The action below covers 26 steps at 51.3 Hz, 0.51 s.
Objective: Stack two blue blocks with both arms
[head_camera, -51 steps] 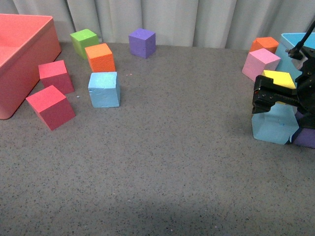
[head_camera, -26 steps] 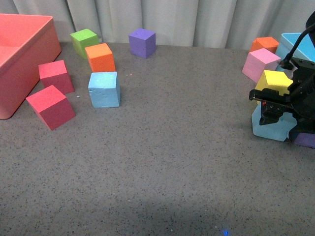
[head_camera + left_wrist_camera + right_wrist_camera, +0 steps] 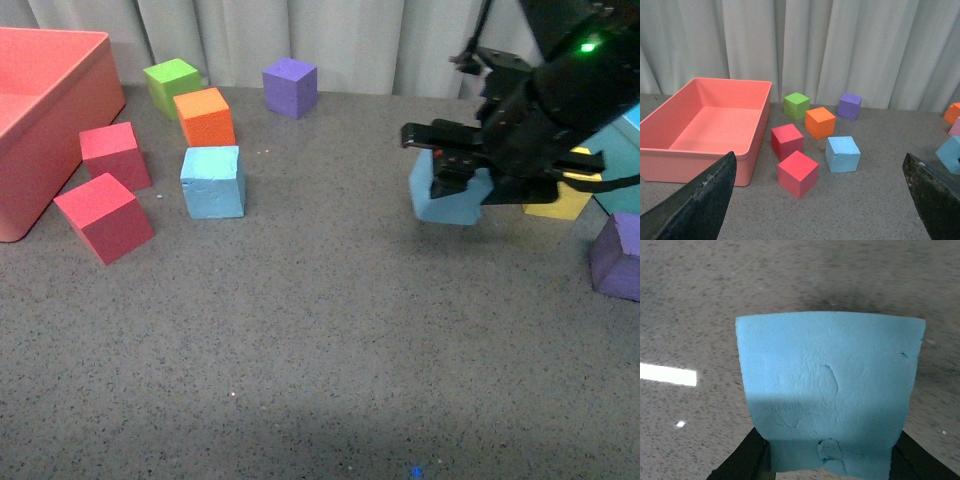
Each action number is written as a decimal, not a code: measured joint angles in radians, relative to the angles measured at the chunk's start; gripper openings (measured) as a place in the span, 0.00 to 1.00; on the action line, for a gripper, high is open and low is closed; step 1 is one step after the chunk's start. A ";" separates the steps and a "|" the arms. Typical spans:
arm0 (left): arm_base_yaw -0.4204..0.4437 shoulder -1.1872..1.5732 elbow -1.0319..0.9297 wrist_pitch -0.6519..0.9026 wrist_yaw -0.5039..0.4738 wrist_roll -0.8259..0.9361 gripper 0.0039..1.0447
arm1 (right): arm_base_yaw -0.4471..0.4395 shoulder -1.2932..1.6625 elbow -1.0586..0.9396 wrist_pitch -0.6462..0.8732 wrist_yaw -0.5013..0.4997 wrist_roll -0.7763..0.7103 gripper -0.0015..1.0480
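Sky-blue foam block (image 3: 447, 207), earlier low at right edge against purple cube (image 3: 620, 257), now raised and shifted left, clamped in right gripper (image 3: 458, 180). Second blue block (image 3: 212, 181) unmoved on table (image 3: 330, 340), left side. Left gripper (image 3: 819, 155) spread wide, nothing held. Tally: blue 2, red cubes (image 3: 103, 217) 2, purple 2, orange cubes 2, green cube (image 3: 172, 85) 1, yellow cube (image 3: 565, 205) 1.

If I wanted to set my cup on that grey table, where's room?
The whole near strip of the table is bare. So is the middle, between the resting blue block and the held blue block. Crowded: around the orange cube by the pink bin, and the right edge around the purple cube.
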 joint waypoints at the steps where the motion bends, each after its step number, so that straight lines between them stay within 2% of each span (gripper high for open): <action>1: 0.000 0.000 0.000 0.000 0.000 0.000 0.94 | 0.012 0.015 0.019 -0.008 -0.001 0.000 0.38; 13: 0.000 0.000 0.000 0.000 0.000 0.000 0.94 | 0.098 0.157 0.179 -0.087 0.000 0.003 0.37; 26: 0.000 0.000 0.000 0.000 0.000 0.000 0.94 | 0.141 0.237 0.309 -0.154 0.033 0.012 0.37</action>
